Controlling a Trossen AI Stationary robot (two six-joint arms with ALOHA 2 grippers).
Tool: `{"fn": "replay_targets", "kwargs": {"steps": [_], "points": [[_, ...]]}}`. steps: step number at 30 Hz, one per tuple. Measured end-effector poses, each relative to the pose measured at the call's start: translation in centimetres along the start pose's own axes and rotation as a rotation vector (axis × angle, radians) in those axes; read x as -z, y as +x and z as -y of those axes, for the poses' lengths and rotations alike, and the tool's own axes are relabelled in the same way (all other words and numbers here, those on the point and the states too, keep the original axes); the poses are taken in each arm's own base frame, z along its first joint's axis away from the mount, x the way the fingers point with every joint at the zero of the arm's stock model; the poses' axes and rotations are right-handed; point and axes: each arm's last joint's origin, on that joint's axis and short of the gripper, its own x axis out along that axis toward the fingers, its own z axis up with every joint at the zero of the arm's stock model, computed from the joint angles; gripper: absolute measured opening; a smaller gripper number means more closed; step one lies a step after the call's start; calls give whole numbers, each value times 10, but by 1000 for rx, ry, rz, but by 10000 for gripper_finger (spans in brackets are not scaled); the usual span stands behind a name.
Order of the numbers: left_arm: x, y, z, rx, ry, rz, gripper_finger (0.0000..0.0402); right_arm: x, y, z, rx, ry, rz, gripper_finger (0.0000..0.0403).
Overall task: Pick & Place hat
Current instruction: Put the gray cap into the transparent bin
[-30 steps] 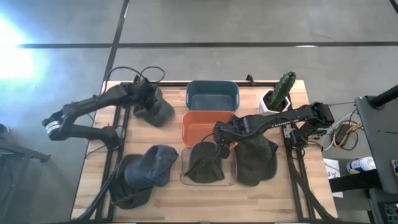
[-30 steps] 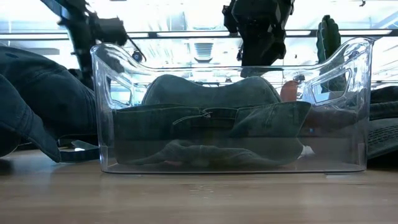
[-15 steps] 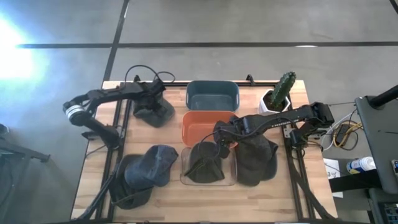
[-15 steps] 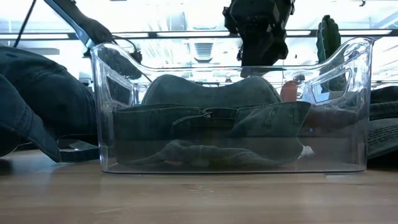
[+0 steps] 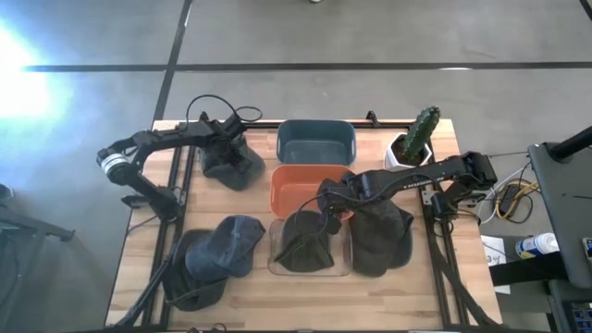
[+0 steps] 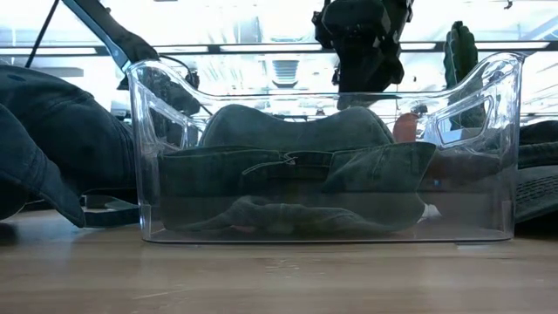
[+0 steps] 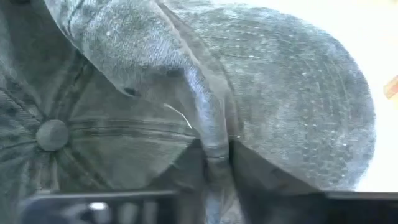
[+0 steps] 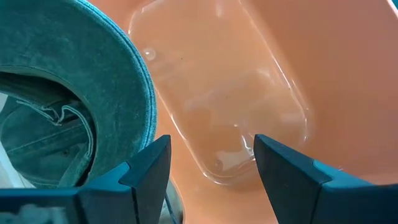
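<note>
A grey cap [image 5: 237, 166] lies on the table's far left part. My left gripper [image 5: 222, 148] stands on it from above, shut on a fold of its cloth; its wrist view shows the crown button [image 7: 53, 134] and the brim [image 7: 298, 112]. My right gripper [image 5: 331, 208] hangs open over the orange bin [image 5: 296, 185], fingers [image 8: 152, 158] apart with nothing between them. A green hat [image 5: 305, 245] lies in the clear bin [image 6: 148, 174], its brim [image 8: 118, 81] beside my right gripper. My left gripper pinches a raised fold of the cap's cloth [image 7: 214, 146] between its two fingers, beside where the crown meets the brim. The fingers come from above, pointing steeply down. The cap rests on the table, its crown crumpled.
A blue cap [image 5: 229, 245] lies on a black hat [image 5: 190, 282] at the near left. A dark green hat [image 5: 381, 239] lies right of the clear bin. A grey-blue bin [image 5: 315, 143] and a potted cactus [image 5: 418, 137] stand at the far edge.
My left gripper has come down onto the grey cap and moved a little toward the table's middle, tipping more steeply downward. The cap has stayed on the table.
</note>
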Motion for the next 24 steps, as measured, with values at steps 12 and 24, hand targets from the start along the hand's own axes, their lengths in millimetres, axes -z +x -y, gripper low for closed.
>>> {"fn": "replay_targets", "kwargs": {"steps": [12,24], "points": [[2,-43,2,31,-31,128,3,0,-7,2,-21,5,8,226],[42,-175,34,296,45,618,1,1,-51,23,94,54,199,226]]}}
